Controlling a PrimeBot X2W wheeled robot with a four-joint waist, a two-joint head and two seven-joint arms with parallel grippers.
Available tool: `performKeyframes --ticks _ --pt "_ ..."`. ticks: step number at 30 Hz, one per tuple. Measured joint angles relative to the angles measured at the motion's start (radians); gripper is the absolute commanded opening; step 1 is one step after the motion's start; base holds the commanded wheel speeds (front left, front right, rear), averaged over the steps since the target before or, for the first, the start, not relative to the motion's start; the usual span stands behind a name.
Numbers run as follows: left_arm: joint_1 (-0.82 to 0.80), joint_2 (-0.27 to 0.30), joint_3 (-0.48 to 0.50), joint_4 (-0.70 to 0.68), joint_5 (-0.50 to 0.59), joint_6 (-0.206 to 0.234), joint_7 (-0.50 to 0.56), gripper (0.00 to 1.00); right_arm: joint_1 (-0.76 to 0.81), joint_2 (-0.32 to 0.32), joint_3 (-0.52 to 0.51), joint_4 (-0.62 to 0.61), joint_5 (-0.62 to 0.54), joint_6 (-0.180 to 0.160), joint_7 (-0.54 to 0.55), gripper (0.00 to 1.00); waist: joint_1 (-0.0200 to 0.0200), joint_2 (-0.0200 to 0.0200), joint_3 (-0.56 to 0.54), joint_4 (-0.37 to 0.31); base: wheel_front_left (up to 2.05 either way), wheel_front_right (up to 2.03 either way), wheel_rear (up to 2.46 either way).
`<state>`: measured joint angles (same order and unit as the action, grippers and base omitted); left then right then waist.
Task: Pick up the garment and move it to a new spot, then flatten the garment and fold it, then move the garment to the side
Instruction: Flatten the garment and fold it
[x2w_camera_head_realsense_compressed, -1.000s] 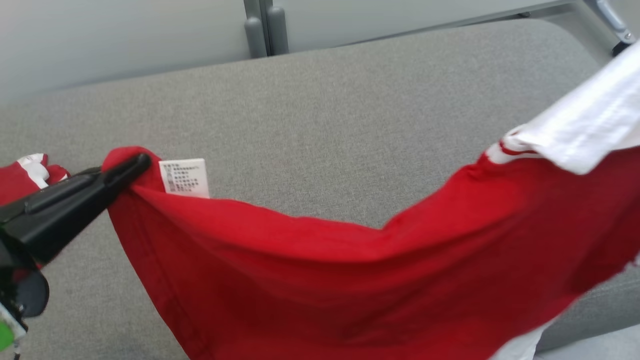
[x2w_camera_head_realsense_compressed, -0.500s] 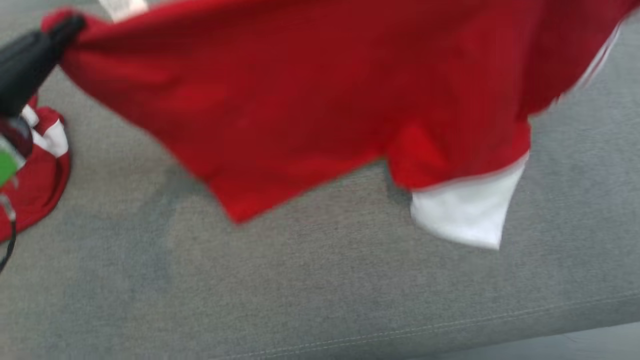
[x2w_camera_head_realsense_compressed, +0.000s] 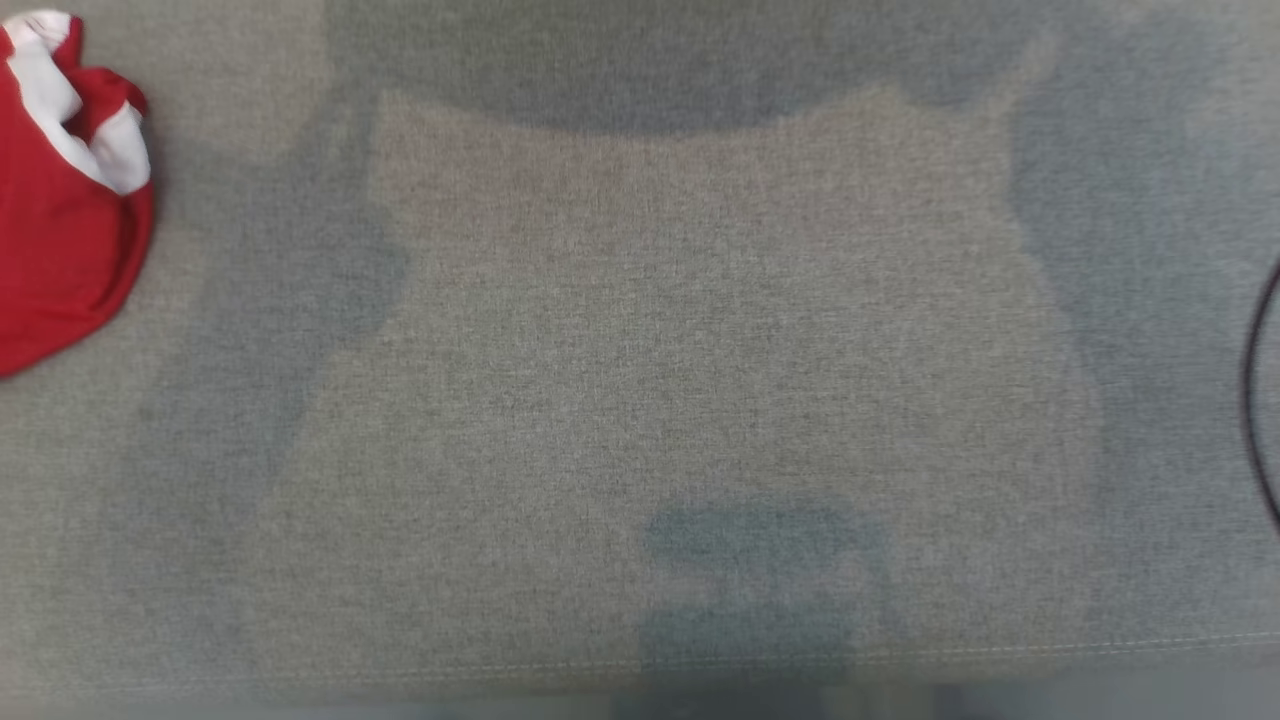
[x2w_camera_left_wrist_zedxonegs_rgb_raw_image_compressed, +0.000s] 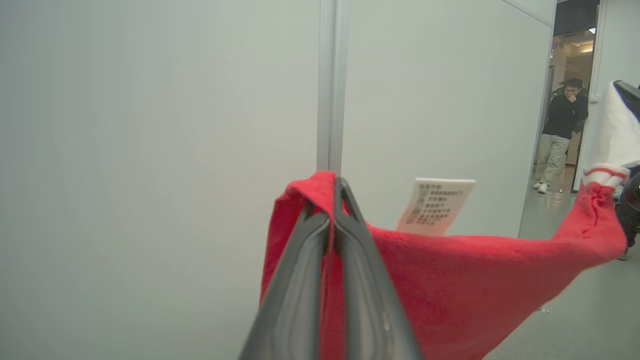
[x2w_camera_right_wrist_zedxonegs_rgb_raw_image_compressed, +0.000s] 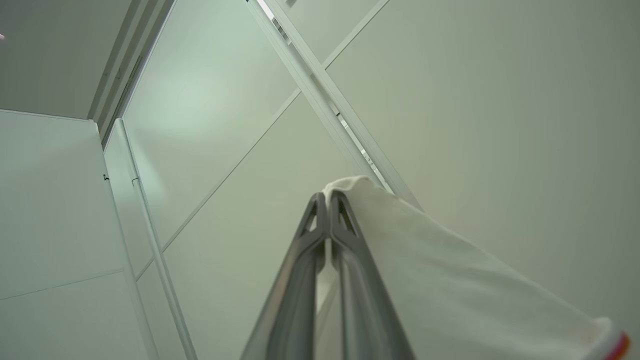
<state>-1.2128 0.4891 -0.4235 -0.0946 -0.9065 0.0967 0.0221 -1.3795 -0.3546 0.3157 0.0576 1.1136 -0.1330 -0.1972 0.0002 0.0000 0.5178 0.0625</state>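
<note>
Red garment (x2w_camera_left_wrist_zedxonegs_rgb_raw_image_compressed: 475, 280) between the tools: red edge (x2w_camera_left_wrist_zedxonegs_rgb_raw_image_compressed: 300, 192) in clamped left tool (x2w_camera_left_wrist_zedxonegs_rgb_raw_image_compressed: 336, 192), white sleeve (x2w_camera_right_wrist_zedxonegs_rgb_raw_image_compressed: 450, 280) in clamped right tool (x2w_camera_right_wrist_zedxonegs_rgb_raw_image_compressed: 327, 197).

A bunched red-and-white cloth (x2w_camera_head_realsense_compressed: 70, 200) lay at the far left of the grey woven cushion (x2w_camera_head_realsense_compressed: 640, 400). The red knit garment (x2w_camera_left_wrist_zedxonegs_rgb_raw_image_compressed: 475, 280) hung between the left gripper (x2w_camera_left_wrist_zedxonegs_rgb_raw_image_compressed: 327, 200) and the right gripper (x2w_camera_right_wrist_zedxonegs_rgb_raw_image_compressed: 326, 197), with its white printed label (x2w_camera_left_wrist_zedxonegs_rgb_raw_image_compressed: 435, 205) just right of the left fingers and a pale panel wall (x2w_camera_left_wrist_zedxonegs_rgb_raw_image_compressed: 150, 150) behind.
</note>
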Motion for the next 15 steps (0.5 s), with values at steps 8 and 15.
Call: performKeyframes --ticks 8,15 --pt "0.076 -0.055 -0.098 0.07 0.055 -0.12 -0.17 0.0 0.098 0.085 0.057 -0.022 0.026 0.005 -0.012 0.0 0.0001 0.0 0.107 0.001 0.0 0.0 0.0" --pt "0.383 -0.057 -0.133 0.172 0.049 -0.168 -0.286 0.0 0.557 0.084 0.005 -0.06 0.134 0.032 -0.037 0.0 0.0 0.0 0.091 -0.012 0.0 0.0 0.0"
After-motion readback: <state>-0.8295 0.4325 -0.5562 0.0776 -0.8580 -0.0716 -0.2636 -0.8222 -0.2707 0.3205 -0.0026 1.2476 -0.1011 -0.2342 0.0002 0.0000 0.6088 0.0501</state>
